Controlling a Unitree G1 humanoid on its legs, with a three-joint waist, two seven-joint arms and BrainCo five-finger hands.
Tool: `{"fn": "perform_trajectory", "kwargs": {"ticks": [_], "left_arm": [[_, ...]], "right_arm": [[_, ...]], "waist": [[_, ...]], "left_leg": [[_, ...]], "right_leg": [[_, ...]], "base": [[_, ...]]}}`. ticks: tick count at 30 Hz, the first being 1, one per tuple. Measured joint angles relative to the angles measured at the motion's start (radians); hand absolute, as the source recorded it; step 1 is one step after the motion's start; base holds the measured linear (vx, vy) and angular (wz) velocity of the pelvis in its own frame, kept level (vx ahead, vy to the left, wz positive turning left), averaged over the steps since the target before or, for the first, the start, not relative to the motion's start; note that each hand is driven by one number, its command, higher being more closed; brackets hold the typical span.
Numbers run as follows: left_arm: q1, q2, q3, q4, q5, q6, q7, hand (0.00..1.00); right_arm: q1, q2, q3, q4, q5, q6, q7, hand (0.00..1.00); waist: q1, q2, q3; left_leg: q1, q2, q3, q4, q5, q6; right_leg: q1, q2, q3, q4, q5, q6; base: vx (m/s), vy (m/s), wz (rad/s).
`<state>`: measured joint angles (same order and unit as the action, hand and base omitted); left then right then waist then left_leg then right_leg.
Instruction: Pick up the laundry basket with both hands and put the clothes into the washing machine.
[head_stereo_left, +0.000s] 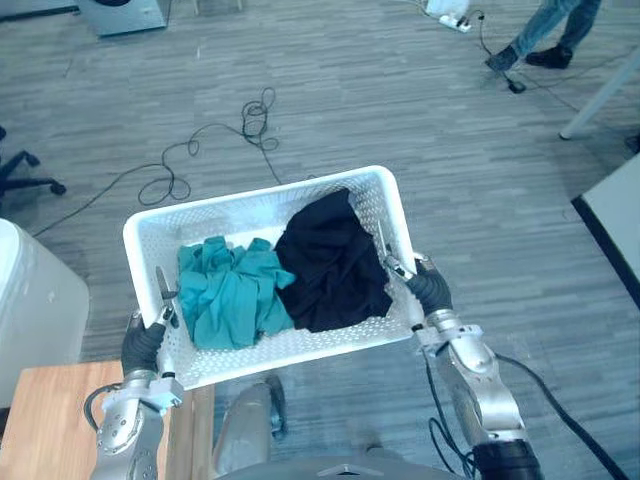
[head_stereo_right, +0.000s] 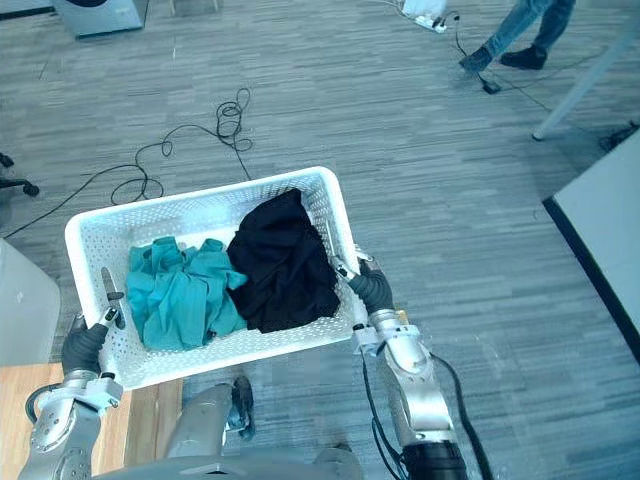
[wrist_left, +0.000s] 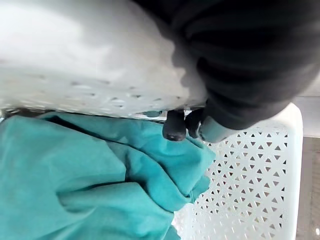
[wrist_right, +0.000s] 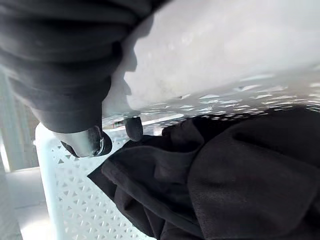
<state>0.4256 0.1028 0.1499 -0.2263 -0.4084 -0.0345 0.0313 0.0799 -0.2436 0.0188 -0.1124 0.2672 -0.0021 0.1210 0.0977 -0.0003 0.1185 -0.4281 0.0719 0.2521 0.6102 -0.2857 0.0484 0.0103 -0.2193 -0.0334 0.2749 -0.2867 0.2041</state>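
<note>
The white perforated laundry basket (head_stereo_left: 225, 222) is being held in front of the robot by both hands, one at each short end, and is hanging over the grey plank floor (head_stereo_left: 400, 90). The left hand (head_stereo_left: 145, 345) is gripping the basket's left end, its fingers (wrist_left: 175, 127) curling over the rim so that the dark tips are hooking down inside the wall, just above the cloth. The right hand (head_stereo_left: 430, 290) is gripping the right end in the same way, its fingers (wrist_right: 134, 129) curling over the rim beside the dark fabric. Inside, a crumpled teal garment (head_stereo_left: 230, 290) is lying in the left half and a black garment (head_stereo_left: 330, 260) is bunching up in the right half, the two touching at the middle. The basket's near left corner is sitting over the edge of a wooden tabletop (head_stereo_left: 50, 420); whether it is touching cannot be told. A white rounded appliance (head_stereo_left: 35, 300) is standing just left of the basket, and a grey-fronted machine (head_stereo_left: 122, 15) is standing well apart at the far edge. A loose black cable (head_stereo_left: 215, 140) is lying coiled on the floor beyond the basket, and a person's legs (head_stereo_left: 555, 30) are showing at the far right
</note>
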Motion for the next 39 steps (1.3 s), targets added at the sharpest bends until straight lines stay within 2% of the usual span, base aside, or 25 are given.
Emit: {"fn": "perform_trajectory", "kwargs": {"ticks": [2,5,7,9,11,13,14,15,16,17,18,19,20,22,24,26,28,31,32,33,34,36,37,38,39], "left_arm": [[0.006,0.003,-0.005,0.005,0.001,0.001,-0.003,1.00],[0.040,0.041,-0.016,0.005,0.033,0.021,-0.015,1.00],[0.038,0.066,-0.037,0.005,0.040,0.025,-0.017,1.00],[0.021,0.067,-0.043,0.005,0.040,0.025,-0.019,1.00],[-0.011,0.070,-0.066,0.010,0.039,0.025,-0.022,1.00],[-0.048,0.074,-0.074,0.029,0.040,0.024,-0.024,1.00],[-0.064,0.073,-0.074,0.055,0.040,0.020,-0.024,1.00],[-0.081,0.061,-0.081,0.083,0.040,0.019,-0.024,1.00],[-0.108,0.026,-0.096,0.131,0.051,0.019,-0.029,1.00],[-0.116,0.013,-0.099,0.138,0.064,0.019,-0.032,1.00],[-0.114,0.013,-0.100,0.139,0.070,0.019,-0.032,1.00],[-0.105,0.012,-0.104,0.146,0.075,0.019,-0.033,1.00],[-0.104,0.011,-0.112,0.151,0.076,0.019,-0.035,1.00],[-0.097,0.006,-0.116,0.160,0.076,0.016,-0.038,1.00],[-0.092,0.006,-0.116,0.157,0.076,0.009,-0.039,1.00],[-0.086,0.002,-0.119,0.154,0.075,0.000,-0.039,1.00],[-0.085,-0.004,-0.122,0.148,0.075,0.000,-0.038,1.00],[-0.059,-0.008,-0.123,0.085,0.076,0.003,-0.029,1.00],[-0.049,-0.008,-0.124,0.065,0.076,0.003,-0.023,1.00],[-0.041,-0.008,-0.132,0.049,0.079,0.004,-0.017,1.00],[-0.036,-0.013,-0.133,0.052,0.080,0.004,-0.016,1.00],[-0.036,0.006,-0.133,0.048,0.082,0.004,-0.019,1.00],[-0.048,0.035,-0.132,0.049,0.082,0.009,-0.019,1.00],[-0.051,0.043,-0.130,0.054,0.082,0.017,-0.019,1.00],[-0.058,0.044,-0.129,0.060,0.082,0.018,-0.018,1.00]], "right_arm": [[0.012,0.006,-0.002,0.014,-0.002,0.000,0.002,1.00],[0.071,0.078,-0.026,0.026,-0.070,0.006,0.010,1.00],[0.113,0.097,-0.037,0.015,-0.076,0.005,0.011,1.00],[0.116,0.098,-0.053,-0.001,-0.076,0.003,0.011,1.00],[0.129,0.096,-0.086,-0.030,-0.074,0.002,0.011,1.00],[0.134,0.103,-0.105,-0.039,-0.072,-0.005,0.011,1.00],[0.148,0.107,-0.107,-0.058,-0.072,-0.003,0.011,1.00],[0.156,0.101,-0.116,-0.063,-0.072,-0.003,0.011,1.00],[0.159,0.072,-0.135,-0.059,-0.072,0.008,0.011,1.00],[0.155,0.065,-0.142,-0.058,-0.072,0.018,0.011,1.00],[0.155,0.066,-0.142,-0.059,-0.072,0.019,0.011,1.00],[0.165,0.066,-0.141,-0.063,-0.071,0.019,0.011,1.00],[0.170,0.066,-0.142,-0.066,-0.071,0.020,0.010,1.00],[0.177,0.061,-0.147,-0.066,-0.071,0.022,0.005,1.00],[0.185,0.059,-0.140,-0.068,-0.068,0.020,0.001,1.00],[0.184,0.041,-0.139,-0.072,-0.060,0.017,0.001,1.00],[0.180,0.032,-0.140,-0.070,-0.047,0.018,0.000,1.00],[0.161,0.023,-0.141,-0.070,-0.038,0.016,0.000,1.00],[0.153,0.023,-0.141,-0.069,-0.038,0.016,0.000,1.00],[0.160,0.024,-0.147,-0.070,-0.038,0.009,0.000,1.00],[0.166,0.030,-0.149,-0.069,-0.041,0.003,0.000,1.00],[0.179,0.043,-0.147,-0.069,-0.041,-0.002,0.000,1.00],[0.183,0.074,-0.146,-0.064,-0.042,-0.002,0.001,1.00],[0.181,0.088,-0.147,-0.058,-0.053,0.000,0.001,1.00],[0.181,0.089,-0.147,-0.052,-0.064,0.001,0.001,1.00]], "waist": [[0.004,-0.013,0.005],[-0.041,-0.033,0.018],[-0.079,0.001,0.026],[-0.107,0.018,0.027],[-0.138,0.045,0.027],[-0.140,0.022,0.018],[-0.153,-0.003,0.009],[-0.158,0.007,0.006],[-0.147,0.074,0.009],[-0.140,0.103,0.012],[-0.138,0.105,0.012],[-0.132,0.115,0.015],[-0.128,0.121,0.018],[-0.109,0.119,0.039],[-0.106,0.098,0.048],[-0.097,0.087,0.049],[-0.076,0.100,0.046],[-0.059,0.102,0.044],[-0.051,0.098,0.044],[-0.047,0.079,0.034],[-0.048,0.068,0.012],[-0.055,0.031,-0.009],[-0.070,-0.034,-0.010],[-0.080,-0.053,-0.008],[-0.081,-0.052,-0.001]], "left_leg": [[0.054,-0.038,0.009,-0.002,-0.051,0.015],[0.265,-0.100,-0.049,-0.068,-0.124,0.037],[0.446,-0.085,-0.126,-0.202,-0.136,0.030],[0.524,-0.051,-0.172,-0.273,-0.140,0.019],[0.640,0.026,-0.202,-0.378,-0.117,-0.018],[0.698,0.044,-0.206,-0.401,-0.116,-0.020],[0.750,0.034,-0.239,-0.417,-0.116,-0.022],[0.774,0.052,-0.267,-0.413,-0.111,-0.027],[0.762,0.108,-0.284,-0.329,-0.065,-0.050],[0.693,0.133,-0.295,-0.164,0.041,-0.070],[0.650,0.139,-0.298,-0.064,0.131,-0.071],[0.565,0.169,-0.308,0.148,0.344,-0.120],[0.508,0.189,-0.302,0.287,0.354,-0.121],[0.333,0.288,-0.198,0.731,0.238,0.003],[0.235,0.289,-0.125,0.797,0.139,0.046],[0.118,0.236,-0.077,0.645,0.069,0.036],[0.008,0.140,-0.059,0.254,0.022,-0.009],[-0.022,0.059,-0.059,-0.312,0.154,-0.111],[-0.027,0.053,-0.054,-0.352,0.167,-0.118],[-0.025,0.022,-0.027,-0.349,0.183,-0.099],[-0.021,-0.019,-0.055,-0.309,0.286,-0.023],[-0.010,-0.049,-0.044,-0.234,0.345,0.029],[0.008,-0.092,-0.020,-0.109,0.214,0.040],[0.047,-0.104,-0.026,-0.066,0.138,0.050],[0.090,-0.105,-0.031,-0.069,0.110,0.048]], "right_leg": [[-0.089,-0.036,0.047,0.275,0.001,0.070],[-0.246,-0.061,0.073,0.815,0.245,0.080],[-0.355,-0.023,-0.071,0.930,0.123,-0.120],[-0.440,0.018,-0.143,0.848,0.060,-0.158],[-0.529,0.081,-0.219,0.467,0.078,-0.168],[-0.526,0.109,-0.230,-0.002,0.251,-0.157],[-0.534,0.098,-0.205,-0.092,0.376,-0.165],[-0.536,0.106,-0.194,-0.037,0.461,-0.187],[-0.549,0.145,-0.214,0.071,0.416,-0.229],[-0.548,0.167,-0.230,0.151,0.343,-0.257],[-0.538,0.177,-0.229,0.186,0.298,-0.272],[-0.482,0.192,-0.235,0.193,0.232,-0.294],[-0.446,0.206,-0.243,0.188,0.208,-0.305],[-0.246,0.277,-0.237,0.109,0.142,-0.334],[-0.108,0.282,-0.222,0.044,0.089,-0.327],[-0.037,0.273,-0.207,0.004,0.047,-0.301],[0.028,0.250,-0.200,-0.017,-0.009,-0.288],[0.142,0.225,-0.176,-0.078,-0.070,-0.212],[0.174,0.216,-0.170,-0.098,-0.082,-0.177],[0.234,0.185,-0.159,-0.076,-0.106,-0.122],[0.190,0.136,-0.125,0.124,-0.125,-0.086],[0.084,0.064,-0.079,0.427,-0.091,-0.055],[-0.028,-0.010,-0.048,0.727,0.126,-0.056],[-0.106,-0.057,-0.065,0.891,0.228,-0.088],[-0.141,-0.062,-0.080,0.945,0.210,-0.114]], "base": [[0.50,0.211,0.18],[0.56,0.106,0.49],[0.70,-0.047,0.78],[0.61,-0.118,0.75],[0.66,-0.167,0.83],[0.77,-0.298,0.67],[1.00,-0.424,0.73],[0.99,-0.433,0.54],[0.76,-0.328,0.13],[0.74,-0.328,-0.08],[0.76,-0.298,-0.16],[0.63,-0.213,-0.06],[0.77,-0.245,-0.15],[0.70,-0.216,-0.18],[0.61,-0.126,0.03],[0.61,-0.064,0.03],[0.68,0.021,-0.10],[0.66,0.086,-0.15],[0.75,0.150,-0.43],[0.84,0.213,-0.36],[1.08,0.303,-0.24],[0.92,0.246,0.00],[0.88,0.127,0.19],[0.86,0.102,0.16],[0.84,0.092,-0.08]]}}
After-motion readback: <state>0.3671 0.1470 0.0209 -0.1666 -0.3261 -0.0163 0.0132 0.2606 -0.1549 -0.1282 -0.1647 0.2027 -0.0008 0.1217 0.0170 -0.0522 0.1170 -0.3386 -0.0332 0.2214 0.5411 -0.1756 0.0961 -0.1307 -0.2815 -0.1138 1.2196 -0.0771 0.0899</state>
